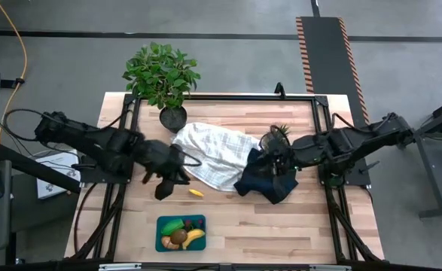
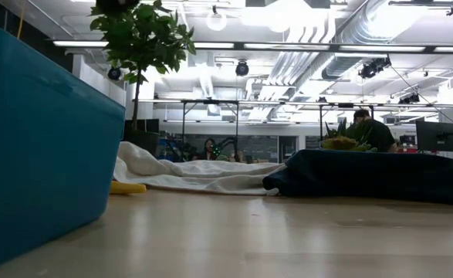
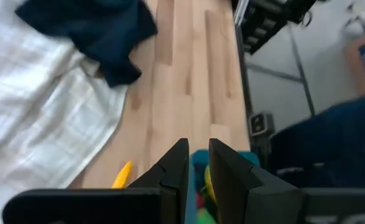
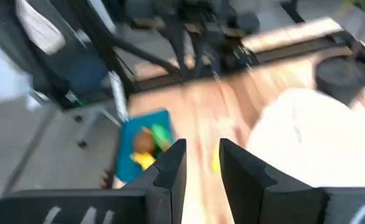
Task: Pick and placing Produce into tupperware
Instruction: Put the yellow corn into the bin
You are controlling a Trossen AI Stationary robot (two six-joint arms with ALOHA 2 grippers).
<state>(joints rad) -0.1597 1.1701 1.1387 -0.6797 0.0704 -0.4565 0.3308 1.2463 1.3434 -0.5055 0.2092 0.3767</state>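
- Nearest the camera, at the bottom centre of the high view, the shallow teal-green rectangular plastic tupperware [image 1: 160, 242] is sitting on the pale wooden slatted table [image 1: 281, 226], already holding several toy produce pieces: a yellow banana [image 1: 194, 239], a brown kiwi-like ball [image 1: 178, 237], a green pear-shaped piece [image 1: 172, 226] and a few small bits I cannot sort out.
- Just above it, one small loose yellow produce piece [image 1: 196, 193] is lying on the bare wood, close to the lower edge of the white checked cloth [image 1: 217, 154]; I judge it to be the next thing to collect.
- I am holding my left gripper [image 1: 163, 188] left of centre, beside that yellow piece, its fingers standing narrow with only a thin slit between them and nothing held. In my left wrist view they are pointing down toward the container, which suits either a drop just made or a reach for the piece.
- My right gripper [image 1: 269, 150] is hanging right of centre, over the crumpled dark navy cloth [image 1: 269, 181], fingers narrowly apart and empty, on the move.
- A spiky green and yellow piece [image 1: 279, 133] is resting on the navy cloth's upper edge, well apart from the container.
- Farthest, at the upper left of the table, a leafy green potted plant in a black pot [image 1: 162, 75] is standing.
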